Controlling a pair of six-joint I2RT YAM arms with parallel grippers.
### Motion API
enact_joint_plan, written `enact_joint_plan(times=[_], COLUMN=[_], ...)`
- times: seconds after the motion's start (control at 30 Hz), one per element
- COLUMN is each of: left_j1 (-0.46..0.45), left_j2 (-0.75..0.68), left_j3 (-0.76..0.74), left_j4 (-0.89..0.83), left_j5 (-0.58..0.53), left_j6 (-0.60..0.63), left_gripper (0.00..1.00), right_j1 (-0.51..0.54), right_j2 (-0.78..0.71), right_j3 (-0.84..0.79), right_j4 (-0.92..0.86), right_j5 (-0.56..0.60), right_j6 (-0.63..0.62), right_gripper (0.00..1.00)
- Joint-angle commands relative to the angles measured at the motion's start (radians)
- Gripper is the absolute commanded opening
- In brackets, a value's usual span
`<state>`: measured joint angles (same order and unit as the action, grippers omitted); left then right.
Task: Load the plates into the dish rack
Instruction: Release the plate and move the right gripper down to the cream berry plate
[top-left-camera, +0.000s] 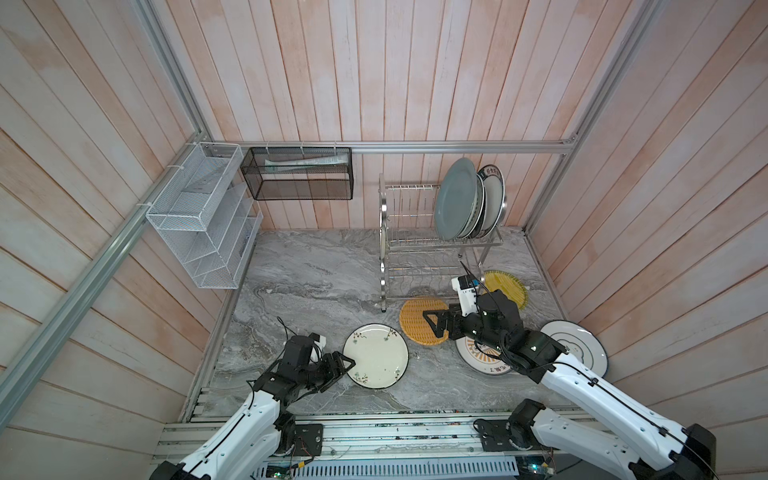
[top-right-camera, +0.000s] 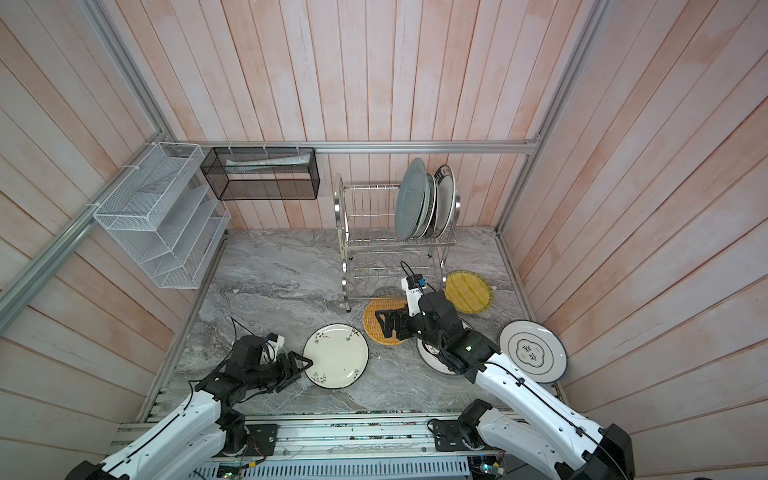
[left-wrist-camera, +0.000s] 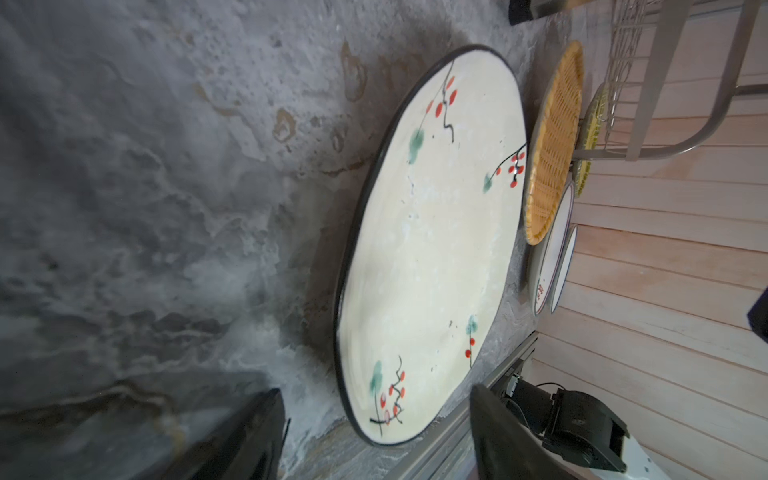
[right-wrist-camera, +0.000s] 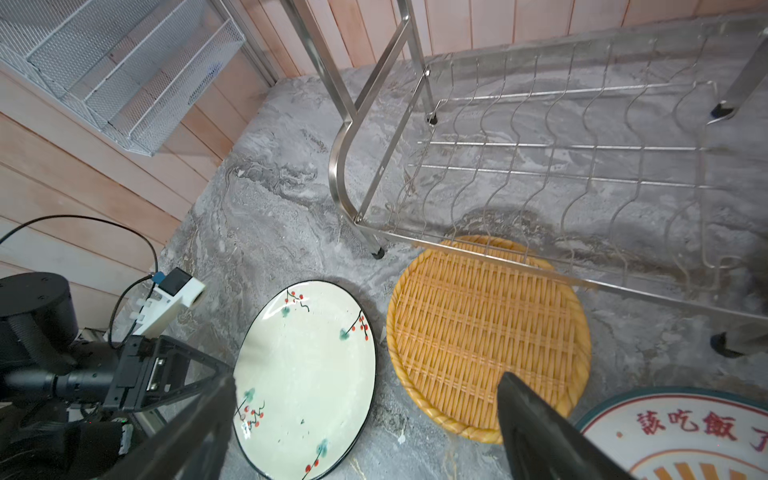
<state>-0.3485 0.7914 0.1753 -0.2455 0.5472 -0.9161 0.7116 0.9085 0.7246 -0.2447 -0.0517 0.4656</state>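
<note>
A cream floral plate (top-left-camera: 376, 356) (left-wrist-camera: 432, 249) (right-wrist-camera: 307, 374) lies flat on the marble top. My left gripper (top-left-camera: 349, 365) (top-right-camera: 305, 362) (left-wrist-camera: 378, 432) is open at its left rim, which sits between the jaws with a gap on each side. My right gripper (top-left-camera: 432, 322) (right-wrist-camera: 365, 432) hangs open and empty above an orange woven plate (top-left-camera: 422, 332) (right-wrist-camera: 486, 332). The dish rack (top-left-camera: 415, 249) (top-right-camera: 374, 245) holds a grey-blue plate (top-left-camera: 455, 199) and others upright on its top tier. A yellow woven plate (top-left-camera: 505, 286), a sunburst plate (top-left-camera: 478, 363) and a blue-ringed plate (top-left-camera: 582, 345) lie flat to the right.
A white mesh organiser (top-left-camera: 199, 216) hangs on the left wall, and a black mesh basket (top-left-camera: 299, 174) hangs on the back rail. The rack's lower tier (right-wrist-camera: 561, 166) overhangs the orange plate's far edge. An aluminium rail (top-left-camera: 374, 432) borders the front.
</note>
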Motion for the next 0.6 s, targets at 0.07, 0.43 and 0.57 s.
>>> enact_joint_plan(times=[0.07,0.43,0.57], left_j1=[-0.007,-0.010,-0.010], left_j2=[0.050,0.168,0.207], left_j3=[-0.026,-0.029,-0.036], left_j4=[0.106,0.183,0.227], left_j5=[0.028,0.011,0.022], left_j6=[0.003,-0.011,-0.021], left_gripper=[0.66,0.57,0.56], right_j1=[-0.006,-0.056,-0.059], right_j2=[-0.015,0.008,-0.004], right_j3=[-0.028,-0.060,-0.063], right_j4=[0.069,0.087,0.087], right_j5=[-0.046,-0.122,-0.119], right_j6=[0.036,0.054,0.049], right_gripper=[0.98,0.98,0.98])
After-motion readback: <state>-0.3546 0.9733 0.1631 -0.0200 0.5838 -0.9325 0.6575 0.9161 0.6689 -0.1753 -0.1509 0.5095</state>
